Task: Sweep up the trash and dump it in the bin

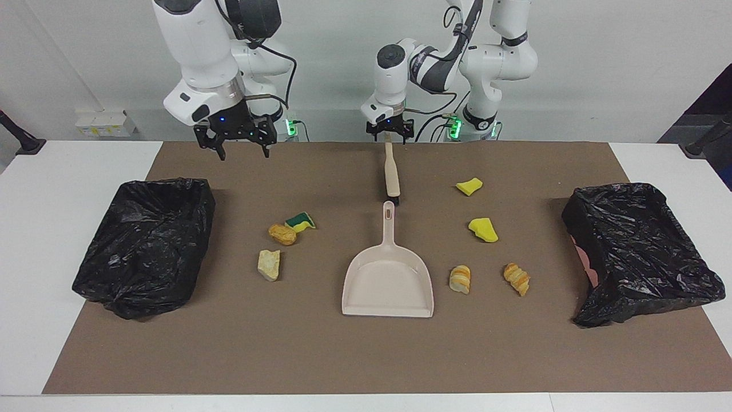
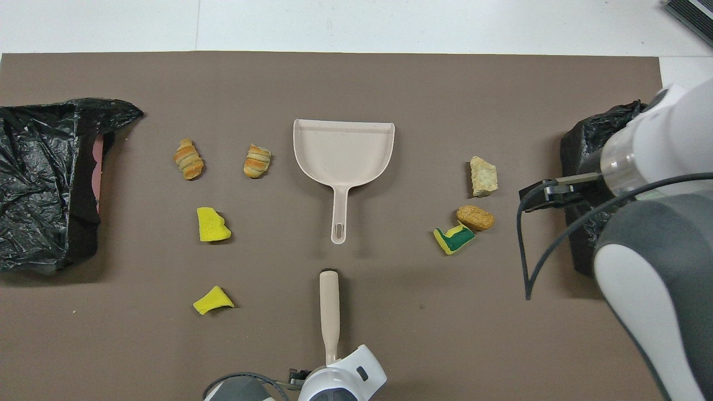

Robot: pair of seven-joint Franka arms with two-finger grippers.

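- A large brown rectangular mat (image 1: 320, 355) covers most of the white table (image 1: 51, 171), which shows along the frame edges.
- A beige plastic dustpan (image 1: 389, 283) lies flat at the centre of the frame, with its handle pointing up the frame.
- A beige brush (image 1: 392, 171) lies just above the dustpan's handle tip, in line with it.
- A grey ribbed object (image 2: 690, 14) sits at the upper right corner of the overhead view.

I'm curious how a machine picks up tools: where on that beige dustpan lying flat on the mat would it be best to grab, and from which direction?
Probably the dustpan is best taken by its slim straight handle, from straight above. The handle lies flat and points toward the robots, narrow enough for a gripper to straddle across its width; the scoop is wide and shallow. No trash lies beside the handle.
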